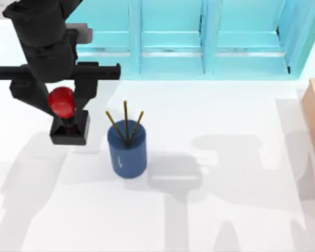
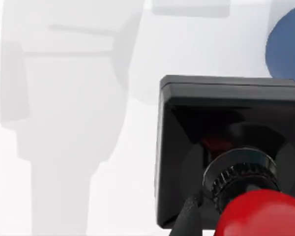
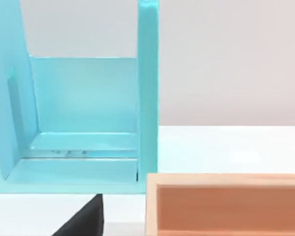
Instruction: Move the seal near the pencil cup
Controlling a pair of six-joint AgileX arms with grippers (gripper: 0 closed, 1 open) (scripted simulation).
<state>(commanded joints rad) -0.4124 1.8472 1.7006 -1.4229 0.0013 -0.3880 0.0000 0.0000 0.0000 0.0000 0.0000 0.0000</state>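
A turquoise shelf unit [image 3: 83,123] stands on the white table [image 3: 231,147], with an orange wooden box [image 3: 226,204] just beside its upright panel, nearer the camera.

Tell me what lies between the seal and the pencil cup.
Nothing: in the top view only a narrow strip of bare white table separates the seal, held by the left tool, from the pencil cup.

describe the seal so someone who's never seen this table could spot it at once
Find the dark blue pencil cup with pencils left of the table's middle. Just left of it sits the seal, under the left claw: a black square block with a glossy red round knob.
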